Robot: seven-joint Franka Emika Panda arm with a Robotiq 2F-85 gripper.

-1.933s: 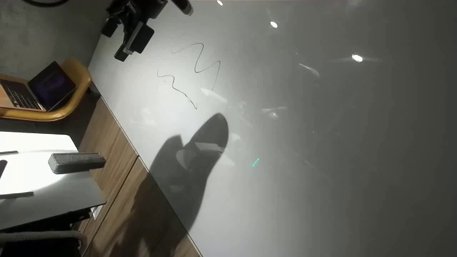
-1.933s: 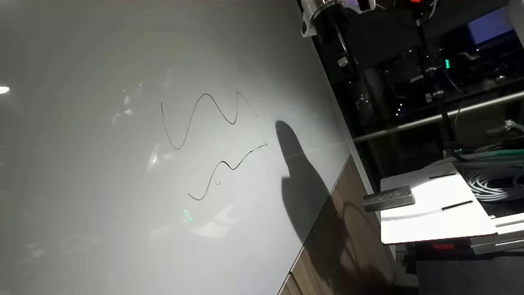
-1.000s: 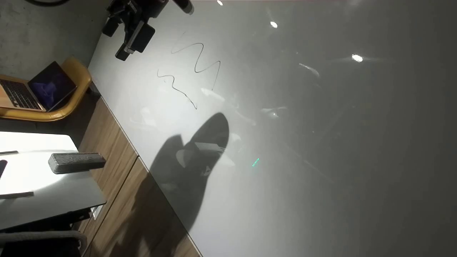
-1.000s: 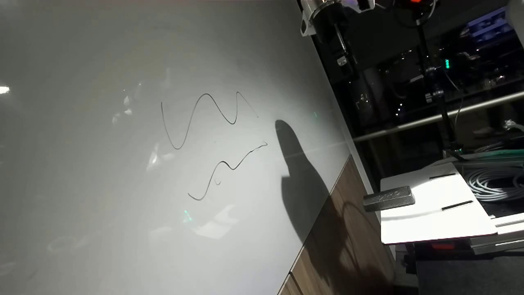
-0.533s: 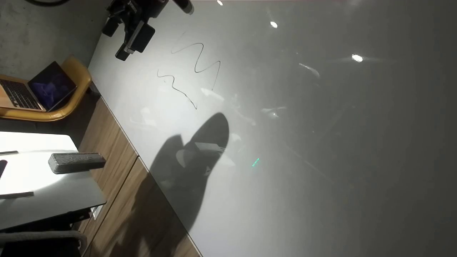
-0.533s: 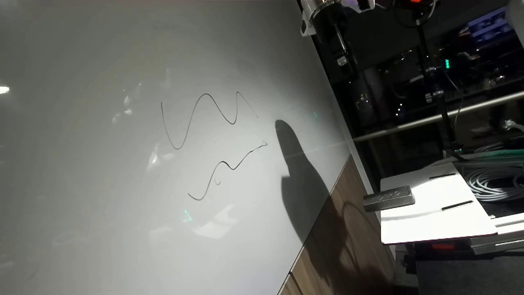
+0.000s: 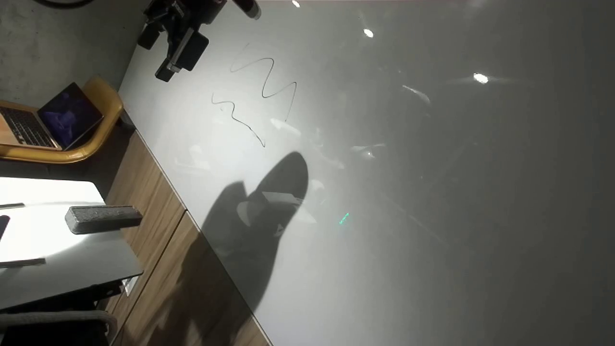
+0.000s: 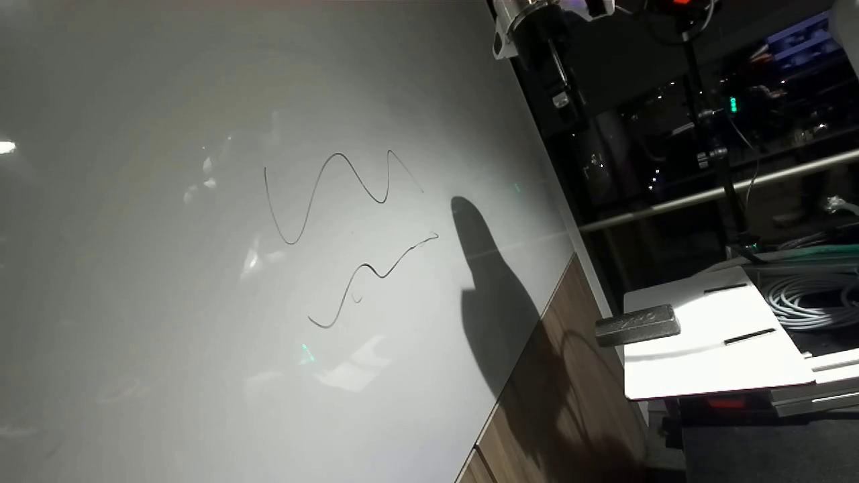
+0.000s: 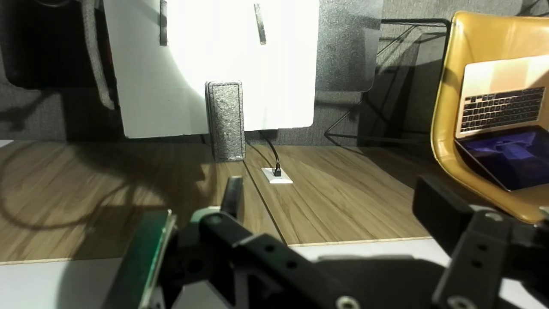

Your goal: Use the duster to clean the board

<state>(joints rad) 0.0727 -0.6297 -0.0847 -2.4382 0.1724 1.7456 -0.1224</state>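
Note:
The duster, a dark grey block, lies on the small white tabletop, one end overhanging its edge. It also shows in an exterior view and in the wrist view. The board is a large glossy panel with two thin dark wavy scribbles. Its lower part shows at the bottom of the wrist view. My gripper is in front of the board's upper left in that exterior view, well apart from the duster. In the wrist view my gripper has its fingers wide apart with nothing between them.
A wooden panel runs along the board's lower edge, with a white socket and plugged cable. An open laptop sits on a yellow chair. Two dark strips lie on the tabletop. Coiled cables lie behind it.
My gripper has shifted only a hair since the earliest frames and stays open. The duster and the scribbles have not moved.

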